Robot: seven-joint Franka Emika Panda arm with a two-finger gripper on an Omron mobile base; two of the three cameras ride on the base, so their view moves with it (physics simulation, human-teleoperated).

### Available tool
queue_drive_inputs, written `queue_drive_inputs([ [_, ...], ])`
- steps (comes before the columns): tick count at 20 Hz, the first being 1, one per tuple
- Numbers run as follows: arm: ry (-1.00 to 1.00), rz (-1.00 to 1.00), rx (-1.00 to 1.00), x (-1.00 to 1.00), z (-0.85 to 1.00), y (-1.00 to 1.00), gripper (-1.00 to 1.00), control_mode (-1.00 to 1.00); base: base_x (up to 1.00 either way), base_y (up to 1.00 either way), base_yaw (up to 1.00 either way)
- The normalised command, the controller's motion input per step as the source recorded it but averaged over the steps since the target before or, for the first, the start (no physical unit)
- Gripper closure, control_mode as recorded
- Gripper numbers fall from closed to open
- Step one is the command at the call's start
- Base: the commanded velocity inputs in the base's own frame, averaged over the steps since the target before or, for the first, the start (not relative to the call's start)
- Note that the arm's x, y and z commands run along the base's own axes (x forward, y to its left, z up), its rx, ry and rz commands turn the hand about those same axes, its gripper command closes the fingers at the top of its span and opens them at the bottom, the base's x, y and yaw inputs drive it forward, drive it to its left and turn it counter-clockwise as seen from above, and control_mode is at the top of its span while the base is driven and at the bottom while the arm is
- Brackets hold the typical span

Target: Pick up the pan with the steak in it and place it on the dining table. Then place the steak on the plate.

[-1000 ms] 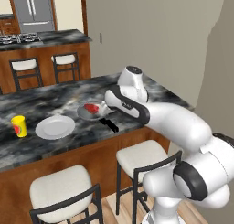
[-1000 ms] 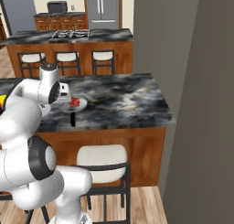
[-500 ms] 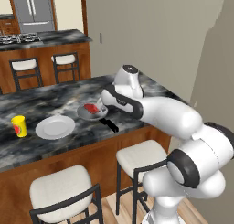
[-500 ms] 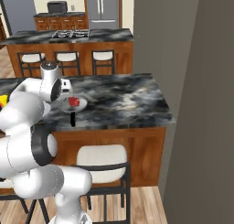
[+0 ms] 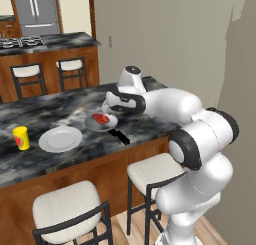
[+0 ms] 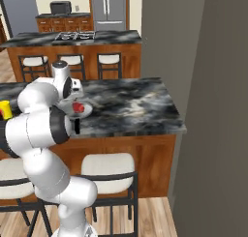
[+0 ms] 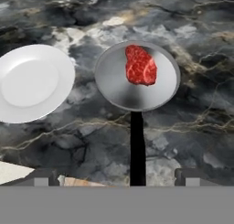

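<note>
Status: the pan [image 7: 136, 76] stands on the dining table [image 5: 60, 101], so I judge the first step complete. The steak [image 7: 141, 65] lies inside the pan, toward its far side in the hand view. The plate [image 7: 32, 81] sits just beside the pan, apart from it and bare. Remaining: move the steak onto the plate.

My claw [image 7: 116, 176] hangs above the pan's handle, fingers spread wide, holding nothing.

Surface: dark marbled top, brown wood side. A yellow cup [image 5: 20, 137] stands past the plate. Stools [image 5: 150, 169] line the near side; a second counter [image 5: 50, 41] carries a stove.
</note>
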Motion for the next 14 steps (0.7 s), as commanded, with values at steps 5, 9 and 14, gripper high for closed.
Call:
queue_drive_inputs([
  [5,0.02,-0.02,-0.05,0.50,-0.18,0.22,-1.00,-1.00,0.00,0.00,0.00],
  [9,0.04,0.00,-0.03,0.04,-0.03,0.02,-1.00,-1.00,0.00,0.00,0.00],
  [14,0.05,0.00,0.00,0.14,-0.19,0.02,-1.00,-1.00,0.00,0.00,0.00],
])
